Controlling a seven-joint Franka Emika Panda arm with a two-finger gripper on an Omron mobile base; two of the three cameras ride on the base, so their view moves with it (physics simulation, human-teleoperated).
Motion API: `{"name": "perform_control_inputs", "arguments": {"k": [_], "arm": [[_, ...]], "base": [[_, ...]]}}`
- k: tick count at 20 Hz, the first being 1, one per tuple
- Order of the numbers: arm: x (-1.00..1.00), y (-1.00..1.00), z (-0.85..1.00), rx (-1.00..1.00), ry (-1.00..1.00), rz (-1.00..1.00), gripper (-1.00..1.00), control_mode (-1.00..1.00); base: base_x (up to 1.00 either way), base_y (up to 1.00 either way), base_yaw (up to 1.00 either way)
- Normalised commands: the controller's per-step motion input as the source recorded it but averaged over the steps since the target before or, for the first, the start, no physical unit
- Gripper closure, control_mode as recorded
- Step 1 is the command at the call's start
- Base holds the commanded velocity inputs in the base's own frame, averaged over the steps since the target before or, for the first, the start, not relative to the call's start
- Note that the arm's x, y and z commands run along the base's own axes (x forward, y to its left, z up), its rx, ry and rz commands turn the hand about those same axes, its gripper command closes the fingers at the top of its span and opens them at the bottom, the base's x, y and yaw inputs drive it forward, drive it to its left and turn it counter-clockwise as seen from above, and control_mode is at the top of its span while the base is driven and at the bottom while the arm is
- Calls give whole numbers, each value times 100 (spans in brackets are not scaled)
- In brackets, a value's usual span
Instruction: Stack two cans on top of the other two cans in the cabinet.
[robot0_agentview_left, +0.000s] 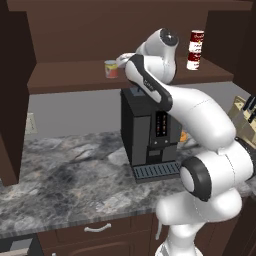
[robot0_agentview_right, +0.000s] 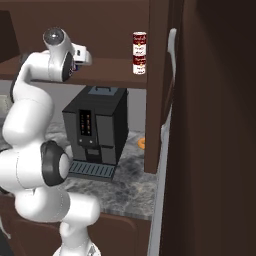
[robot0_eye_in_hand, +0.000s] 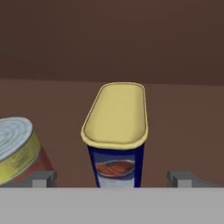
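The jaws stand wide apart, the tin (robot0_eye_in_hand: 115, 135) upright between them on the shelf (robot0_eye_in_hand: 183, 113), just beside the short can (robot0_eye_in_hand: 17, 151). It is stiff, probably smooth; grasp its broad blue sides under the yellow top.

arm (robot0_agentview_left: 200, 120) raised, gripper (robot0_eye_in_hand: 112, 178) jaws spread wide
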Motion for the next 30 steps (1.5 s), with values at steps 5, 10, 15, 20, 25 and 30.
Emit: {"name": "perform_control_inputs", "arguments": {"k": [5,10,15,20,25,30], "arm": [[20,0,-3,0,0,1,-100,-100],[13,0,-3,0,-1,0,-100,-100],[20,2,-4,0,0,0,-100,-100],[16,0,-2,0,-1,0,-100,-100],[5,0,0,0,-3,0,100,-100],[-1,-3,0,0,-8,3,100,-100]], "base": [[0,0,0],[0,0,0],[0,0,0],[0,0,0],[0,0,0],[0,0,0]]}}
